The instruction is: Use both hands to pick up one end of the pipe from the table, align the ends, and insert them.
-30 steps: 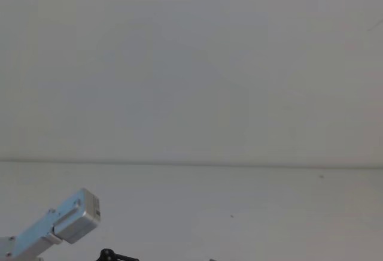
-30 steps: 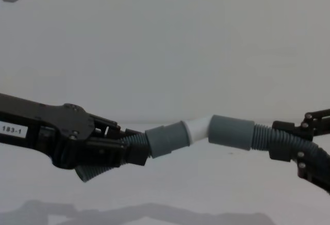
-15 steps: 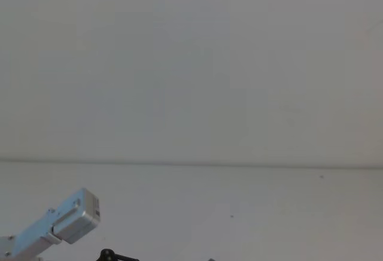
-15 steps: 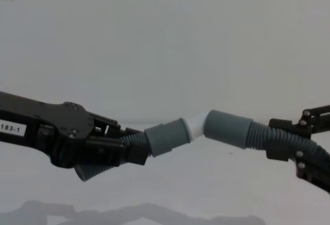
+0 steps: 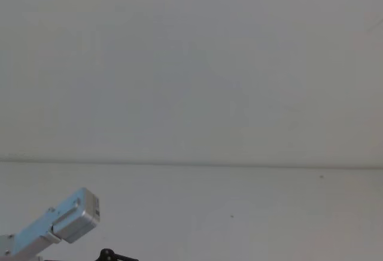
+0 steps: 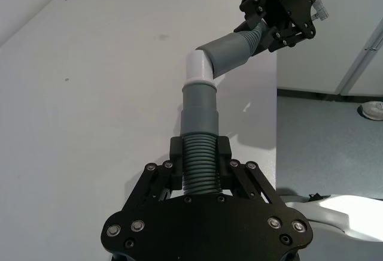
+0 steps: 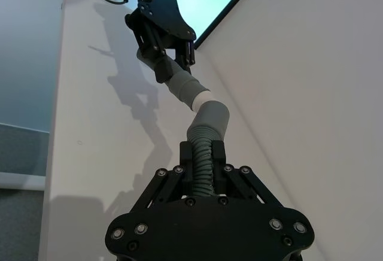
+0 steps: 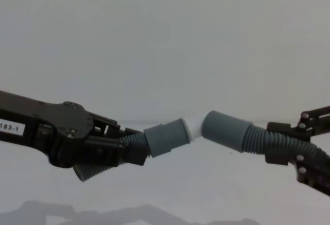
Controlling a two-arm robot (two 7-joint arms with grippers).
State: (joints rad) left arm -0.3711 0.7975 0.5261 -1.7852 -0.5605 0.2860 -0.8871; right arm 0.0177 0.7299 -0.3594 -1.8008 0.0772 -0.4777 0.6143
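Note:
Both grippers hold the pipe above the table (image 8: 206,199). My left gripper (image 8: 135,150) (image 6: 200,160) is shut on the ribbed hose just behind the cuff (image 8: 165,139) (image 6: 199,108) that carries the white tip (image 8: 194,127) (image 6: 199,67). From the right, my right gripper (image 8: 277,147) (image 7: 202,157) is shut on the ribbed hose behind the other cuff (image 8: 224,130) (image 7: 209,120). This cuff's mouth sits over the white tip at an angle, so the two ends form a bend. A short band of white shows between them.
The pale grey wall (image 5: 191,63) rises behind the white table (image 5: 251,213). A silver segment of the left arm (image 5: 63,220) shows low left in the head view. In the left wrist view the table ends at an edge, with grey floor (image 6: 326,141) beyond.
The right gripper has carried its cuff leftward and tilted it further over the white tip, so less white shows. The left gripper has barely moved.

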